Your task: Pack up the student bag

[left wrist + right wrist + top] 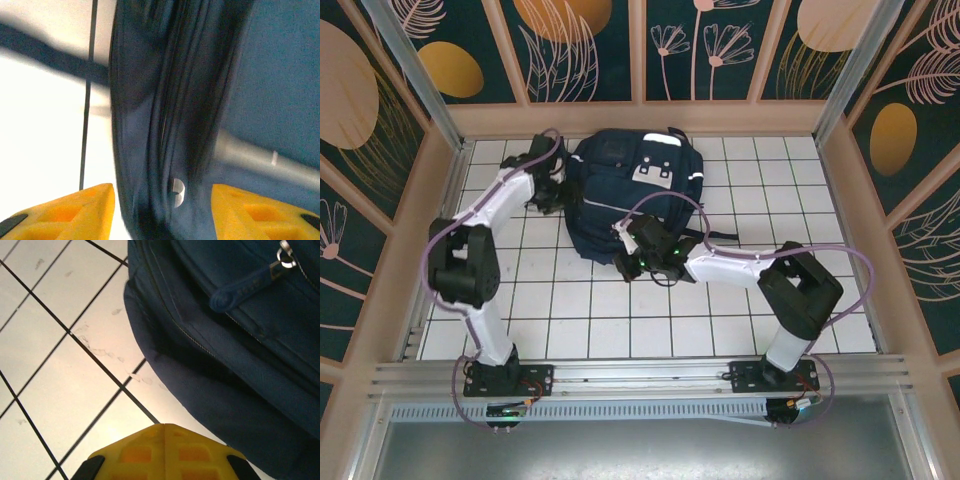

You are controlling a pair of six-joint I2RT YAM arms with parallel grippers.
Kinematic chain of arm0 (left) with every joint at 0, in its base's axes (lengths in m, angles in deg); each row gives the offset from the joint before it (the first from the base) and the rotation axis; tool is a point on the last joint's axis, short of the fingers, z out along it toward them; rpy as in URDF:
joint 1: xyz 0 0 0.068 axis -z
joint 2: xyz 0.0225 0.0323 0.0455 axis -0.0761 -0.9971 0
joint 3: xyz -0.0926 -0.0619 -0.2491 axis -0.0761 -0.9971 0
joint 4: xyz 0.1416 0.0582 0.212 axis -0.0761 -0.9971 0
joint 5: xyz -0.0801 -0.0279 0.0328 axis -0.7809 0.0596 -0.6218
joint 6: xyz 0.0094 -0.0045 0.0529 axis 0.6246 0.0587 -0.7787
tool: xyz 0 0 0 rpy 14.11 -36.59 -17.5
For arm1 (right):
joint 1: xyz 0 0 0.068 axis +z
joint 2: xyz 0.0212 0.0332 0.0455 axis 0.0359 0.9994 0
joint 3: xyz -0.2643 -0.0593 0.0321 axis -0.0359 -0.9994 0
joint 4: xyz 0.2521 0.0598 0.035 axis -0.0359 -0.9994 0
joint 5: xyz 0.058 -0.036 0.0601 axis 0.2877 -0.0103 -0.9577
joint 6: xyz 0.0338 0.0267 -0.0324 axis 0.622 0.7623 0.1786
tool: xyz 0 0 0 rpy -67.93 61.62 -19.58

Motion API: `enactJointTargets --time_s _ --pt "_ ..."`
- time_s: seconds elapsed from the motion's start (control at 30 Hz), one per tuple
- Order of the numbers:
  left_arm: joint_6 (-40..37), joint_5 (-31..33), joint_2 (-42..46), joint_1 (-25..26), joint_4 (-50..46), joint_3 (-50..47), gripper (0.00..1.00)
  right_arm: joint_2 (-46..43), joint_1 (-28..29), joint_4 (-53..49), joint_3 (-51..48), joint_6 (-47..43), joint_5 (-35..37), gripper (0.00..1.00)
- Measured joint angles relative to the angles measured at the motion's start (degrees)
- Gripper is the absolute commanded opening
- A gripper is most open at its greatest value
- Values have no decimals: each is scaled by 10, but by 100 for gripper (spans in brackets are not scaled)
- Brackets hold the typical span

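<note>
Left tool (162,205): jaws parted, astride a dark fold at the left side of the student bag (620,195).
Right tool (165,437): clenched, empty, just beside the bag's near corner, above the white tiled tabletop (570,300).
Bag: lies flat at far centre of the tabletop, buckle patch (655,172) facing up.

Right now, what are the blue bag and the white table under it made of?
The bag looks like matte woven cloth: stitched seams, soft folds. The table looks like smooth, slightly shiny white tile with dark lines, possibly printed.
</note>
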Motion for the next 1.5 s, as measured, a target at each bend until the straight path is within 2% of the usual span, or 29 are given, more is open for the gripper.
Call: enactJointTargets --time_s 0.03,0.1,0.17,0.23,0.43,0.7,0.83,0.9,1.07,1.4,1.5 --pt "12 -7 20 2 1 -27 53 0 0 1 2 1 0 8" --pt "40 -23 50 5 12 -75 55 0 -1 0 6 7 3 30" --pt "68 -36 59 8 30 -103 55 0 -6 -5 12 23 11 39" --pt "97 -46 59 8 54 -119 56 5 -16 -11 27 46 18 43" --pt "183 -64 59 8 137 -124 57 45 -27 -22 109 148 64 44" --pt "263 -65 54 9 219 -132 57 97 -26 -48 156 256 99 46" --pt "281 -61 25 9 240 -136 43 132 -18 -84 188 295 123 46" --pt "286 -59 10 9 246 -140 27 148 -11 -102 205 310 142 46" --pt "288 -53 6 12 250 -145 0 184 1 -160 262 327 195 46" --pt "288 -71 25 12 257 -147 0 232 22 -241 337 360 284 45" --pt "288 -81 37 12 257 -149 0 246 23 -267 358 374 306 33"
